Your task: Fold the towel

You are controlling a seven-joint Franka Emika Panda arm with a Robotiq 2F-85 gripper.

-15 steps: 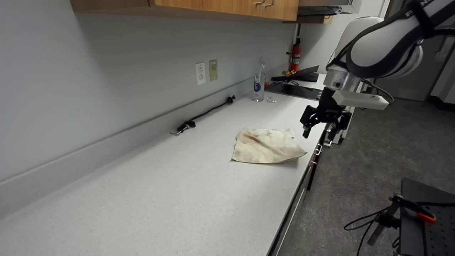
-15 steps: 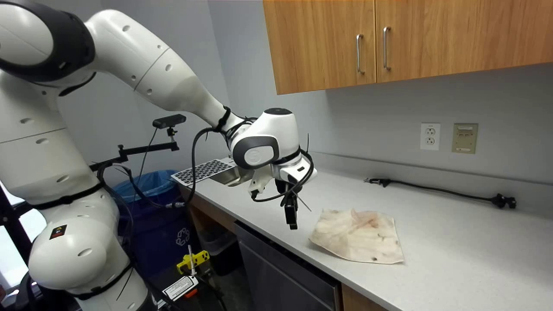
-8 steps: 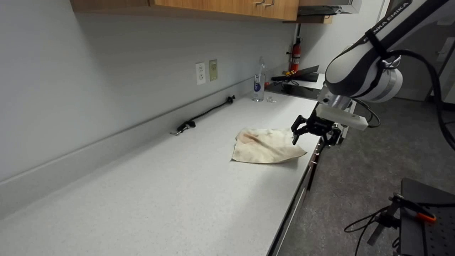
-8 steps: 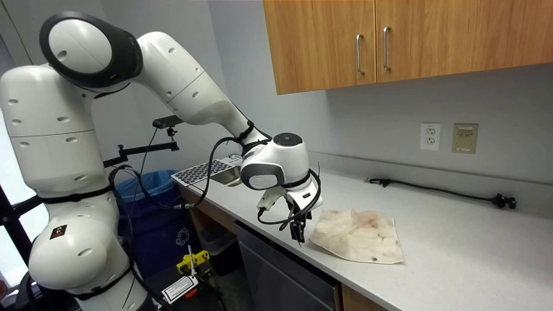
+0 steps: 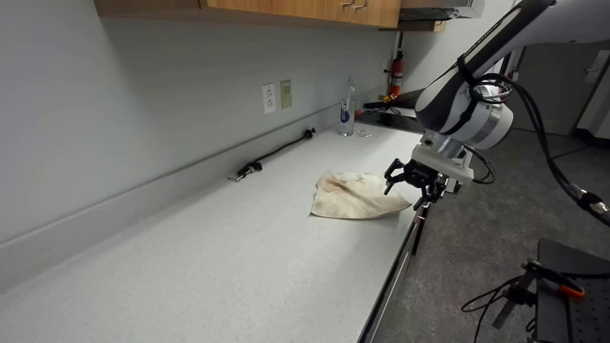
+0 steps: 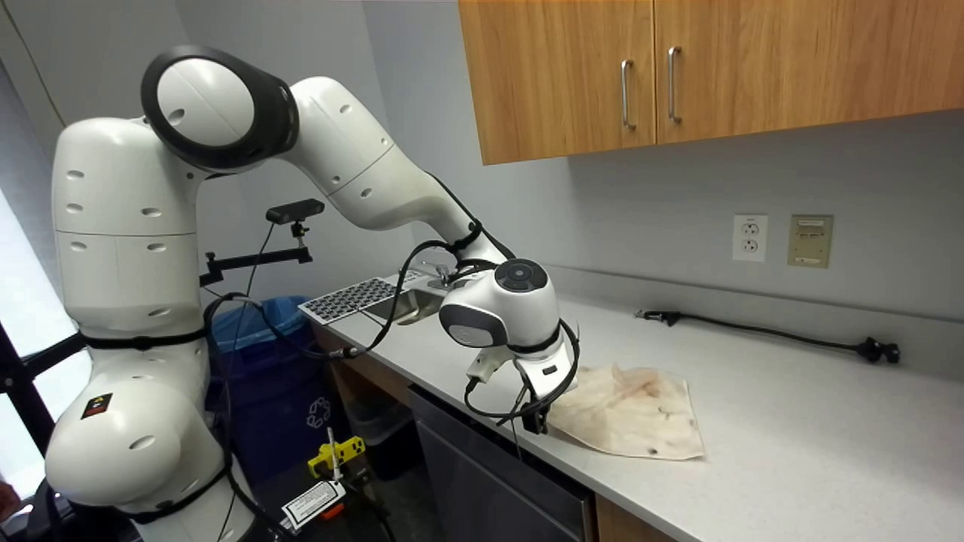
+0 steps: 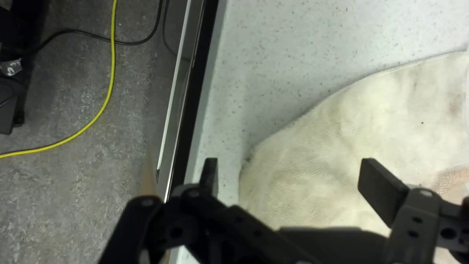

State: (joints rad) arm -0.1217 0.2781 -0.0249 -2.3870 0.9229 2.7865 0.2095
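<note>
The towel [image 5: 352, 197] is cream-coloured with brownish stains and lies spread out, slightly wrinkled, on the white counter [image 5: 228, 267]. It also shows in an exterior view [image 6: 636, 421], where the arm covers its left part. My gripper [image 5: 403, 199] is open and empty at the towel's corner by the counter's front edge; it shows partly hidden in an exterior view [image 6: 536, 423]. In the wrist view, the open jaws [image 7: 287, 167] span the towel's rounded corner [image 7: 315, 165]. One finger appears over the bare counter strip by the edge, the other over the towel. Contact cannot be told.
A bottle [image 5: 347, 112] stands near the wall, and a black flexible arm [image 5: 276, 152] lies along the backsplash. Wooden cabinets [image 6: 678, 68] hang above. The counter's front edge [image 7: 194, 91] drops to the floor [image 7: 91, 183]. A sink [image 6: 414, 305] lies beyond the arm.
My gripper has moved down and inward over the counter, from beside the towel to its front corner. It has stayed open. The towel has not moved.
</note>
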